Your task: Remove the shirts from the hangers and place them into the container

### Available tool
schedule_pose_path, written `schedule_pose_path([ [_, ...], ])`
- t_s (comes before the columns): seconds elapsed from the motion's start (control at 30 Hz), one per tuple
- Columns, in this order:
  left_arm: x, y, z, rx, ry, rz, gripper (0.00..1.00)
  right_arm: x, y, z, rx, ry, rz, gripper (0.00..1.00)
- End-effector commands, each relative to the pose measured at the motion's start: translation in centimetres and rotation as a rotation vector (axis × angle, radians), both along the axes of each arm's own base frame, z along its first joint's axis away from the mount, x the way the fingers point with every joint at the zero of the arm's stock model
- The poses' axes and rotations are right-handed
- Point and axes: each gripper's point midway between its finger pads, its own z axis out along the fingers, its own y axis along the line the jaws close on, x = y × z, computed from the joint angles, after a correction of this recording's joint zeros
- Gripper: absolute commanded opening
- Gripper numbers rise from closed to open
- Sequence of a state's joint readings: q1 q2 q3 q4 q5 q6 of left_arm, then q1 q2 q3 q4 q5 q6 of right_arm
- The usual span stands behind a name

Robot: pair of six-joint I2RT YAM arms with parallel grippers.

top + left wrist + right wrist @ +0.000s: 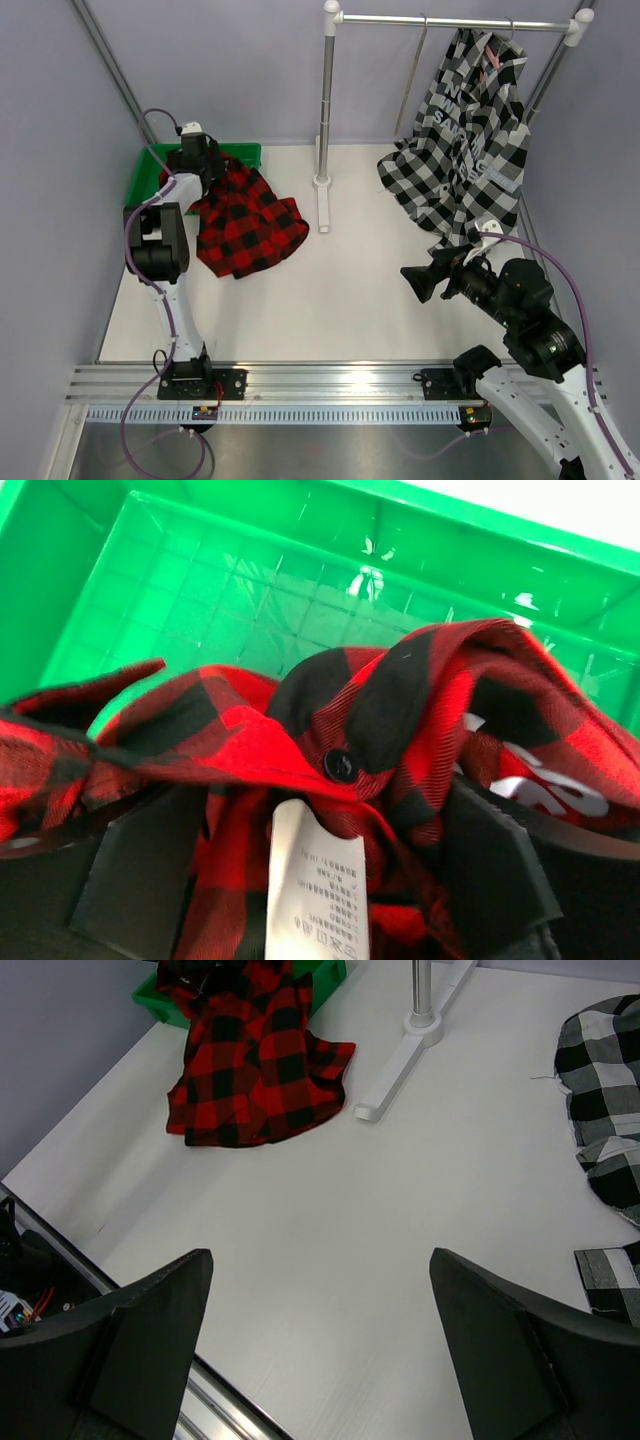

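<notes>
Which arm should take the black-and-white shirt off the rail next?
Right. The right pincer, open, sits by the hem of the black-and-white shirt; the left pincer is far off over the green tray, amid the red shirt.

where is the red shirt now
The red-and-black shirt lies at the left of the top view, its collar end in the green container under the left gripper, the rest spilling onto the table.

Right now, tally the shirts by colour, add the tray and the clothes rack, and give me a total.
Red-and-black shirt: 1
Black-and-white shirt: 1
Green tray: 1
Clothes rack: 1
Total: 4
</notes>
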State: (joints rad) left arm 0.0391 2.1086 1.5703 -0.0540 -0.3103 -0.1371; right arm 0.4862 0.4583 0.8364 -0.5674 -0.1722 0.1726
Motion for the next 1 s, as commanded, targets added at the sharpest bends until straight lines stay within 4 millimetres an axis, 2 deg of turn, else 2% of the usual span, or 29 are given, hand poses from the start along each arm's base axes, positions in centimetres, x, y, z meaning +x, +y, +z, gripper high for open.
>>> schedule_pose_path([
  [0.0, -0.3, -0.4, 9.3, -0.041, -0.168, 0.002, 0.96, -0.1, 0.7, 0.8, 0.021, -0.028, 0.038, 0.99],
  [0.07, -1.0, -0.8, 11.1, -0.067, -0.205, 0.008, 0.99, -0.2, 0.8, 0.9, 0.023, -0.027, 0.045, 1.0],
  [0.1, -1.7, -0.9, 11.2, -0.077, -0.203, 0.01, 0.99, -0.2, 0.9, 1.0, 0.026, -0.024, 0.047, 0.99],
  [0.13, -2.4, -1.0, 13.3, -0.089, -0.245, 0.014, 0.99, -0.3, 0.8, 1.0, 0.029, -0.028, 0.05, 1.0],
  [0.23, -3.8, -1.8, 14.8, -0.131, -0.27, 0.008, 0.99, -0.6, 0.8, 1.2, 0.038, -0.037, 0.058, 0.99],
  [0.27, -4.5, -2.1, 16.7, -0.142, -0.306, -0.002, 0.99, -0.7, 0.8, 1.3, 0.04, -0.041, 0.059, 0.99],
  [0.33, -5.6, -2.9, 17.3, -0.179, -0.303, -0.001, 0.99, -0.8, 0.8, 1.4, 0.043, -0.046, 0.062, 0.99],
  [0.37, -6.3, -3.5, 18.4, -0.198, -0.315, -0.015, 0.99, -0.8, 0.9, 1.4, 0.043, -0.046, 0.064, 0.99],
  [0.47, -8.2, -5.2, 17.4, -0.265, -0.24, -0.032, 0.99, -1.0, 0.9, 1.6, 0.049, -0.049, 0.069, 0.99],
  [0.53, -10.2, -8.2, 17.1, -0.315, -0.185, -0.094, 0.99, -1.1, 0.9, 1.7, 0.053, -0.053, 0.072, 0.99],
  [0.57, -11.5, -8.7, 15.3, -0.321, -0.139, -0.094, 0.99, -1.2, 0.9, 1.7, 0.057, -0.054, 0.075, 0.99],
  [0.6, -12.9, -9.1, 15.9, -0.326, -0.152, -0.102, 0.99, -1.3, 0.9, 1.7, 0.058, -0.055, 0.075, 1.0],
  [0.63, -13.8, -9.8, 15.4, -0.332, -0.142, -0.113, 0.99, -1.4, 0.8, 1.8, 0.062, -0.061, 0.075, 1.0],
  [0.7, -16.5, -10.1, 13.3, -0.335, -0.106, -0.101, 0.99, -1.5, 0.8, 1.9, 0.065, -0.067, 0.076, 0.99],
  [0.73, -17.4, -10.8, 12.4, -0.344, -0.092, -0.103, 0.99, -1.6, 0.7, 2.0, 0.066, -0.072, 0.077, 1.0],
  [0.77, -18.3, -10.6, 11.7, -0.328, -0.086, -0.078, 0.99, -1.7, 0.8, 2.0, 0.069, -0.073, 0.081, 0.99],
  [0.8, -19.7, -10.6, 9.5, -0.312, -0.045, -0.068, 0.99, -1.7, 0.8, 2.0, 0.069, -0.073, 0.081, 0.99],
  [0.83, -20.7, -11.3, 9.8, -0.303, -0.061, -0.08, 0.99, -1.7, 0.9, 2.0, 0.07, -0.071, 0.084, 1.0],
  [0.87, -21.4, -10.9, 9.2, -0.275, -0.065, -0.047, 0.99, -1.7, 0.9, 1.9, 0.069, -0.069, 0.084, 0.99],
  [0.9, -22.6, -11.0, 7.2, -0.263, -0.032, -0.042, 0.99, -1.7, 0.9, 1.9, 0.069, -0.07, 0.087, 0.99],
  [0.97, -23.6, -11.2, 6.2, -0.272, -0.04, -0.02, 0.99, -1.8, 0.9, 2.0, 0.072, -0.073, 0.088, 1.0],
])
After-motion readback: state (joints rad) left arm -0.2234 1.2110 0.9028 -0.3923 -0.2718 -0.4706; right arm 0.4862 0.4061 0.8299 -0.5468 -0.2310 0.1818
